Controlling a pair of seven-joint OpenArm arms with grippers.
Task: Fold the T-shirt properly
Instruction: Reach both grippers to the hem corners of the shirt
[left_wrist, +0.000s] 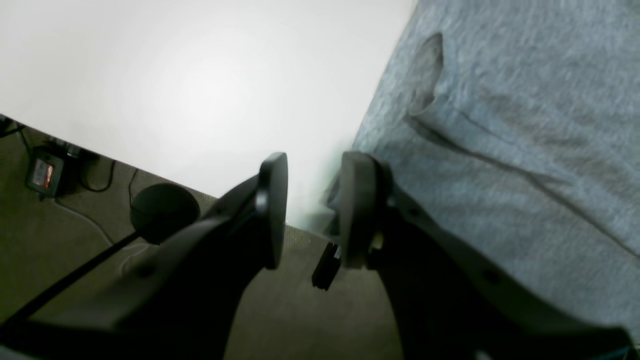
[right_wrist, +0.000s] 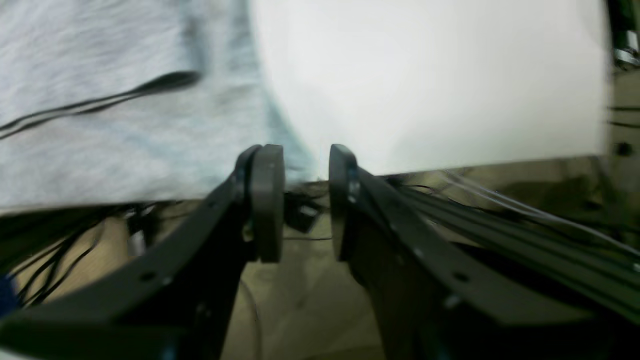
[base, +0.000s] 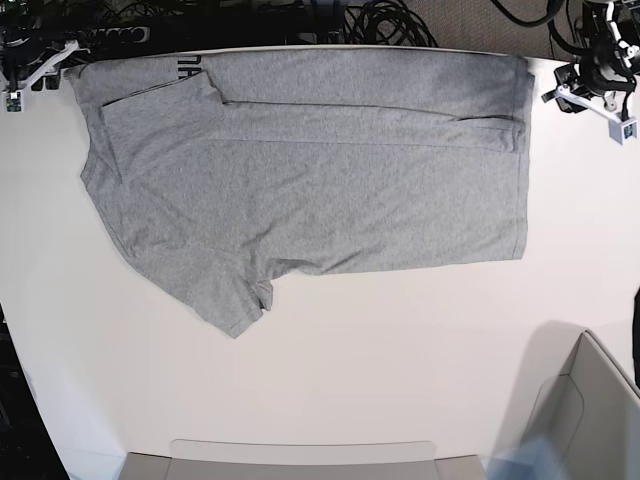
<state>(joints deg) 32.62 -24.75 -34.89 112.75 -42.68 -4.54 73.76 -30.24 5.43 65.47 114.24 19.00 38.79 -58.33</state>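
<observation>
Grey T-shirt (base: 320, 190) flat; left claw (left_wrist: 314, 210), right claw (right_wrist: 306, 202) parted, empty

Right gripper (right_wrist: 305, 202) had its 2 fingers (right_wrist: 267, 200) parted, nothing between them, poised at the table (right_wrist: 425, 85) edge. Grey T-shirt (right_wrist: 115, 135) lay flat on the white top to the left, a dark fold crease across it, blurred. Cables (right_wrist: 500, 210) ran below the edge.
</observation>
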